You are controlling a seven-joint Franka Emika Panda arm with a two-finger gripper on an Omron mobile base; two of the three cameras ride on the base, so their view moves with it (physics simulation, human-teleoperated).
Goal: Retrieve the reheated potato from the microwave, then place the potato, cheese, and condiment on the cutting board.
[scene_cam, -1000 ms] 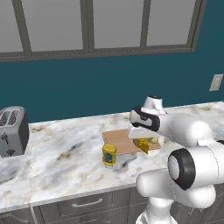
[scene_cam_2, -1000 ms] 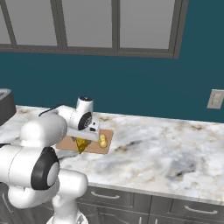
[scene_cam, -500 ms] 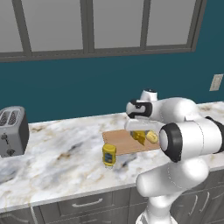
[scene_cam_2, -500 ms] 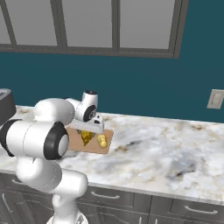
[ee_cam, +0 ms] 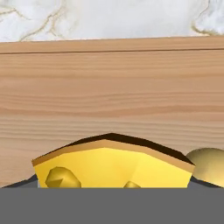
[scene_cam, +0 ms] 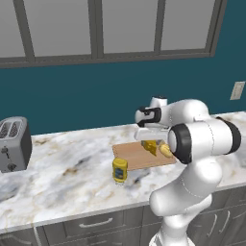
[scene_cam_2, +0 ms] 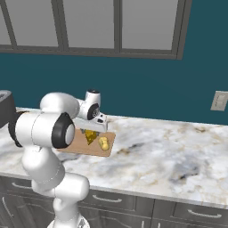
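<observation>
Pretty flat, even rendered lighting in all 3 views, bright enough, no glare and no blown-out spots. Light seems to come from above: the condiment [scene_cam: 119, 169] drops a small soft shadow on the marble counter [scene_cam: 67, 182], and the arm [scene_cam: 192, 144] shades the countertop under it. The arm's white shells show smooth gradients with mild highlights. Both base views are sharp edge to edge, no obvious lens bending. In the hand view the cutting board [ee_cam: 109, 92] grain looks a bit soft and smeared, and the cheese [ee_cam: 111, 168] has a dark shadow line along its top edge.
</observation>
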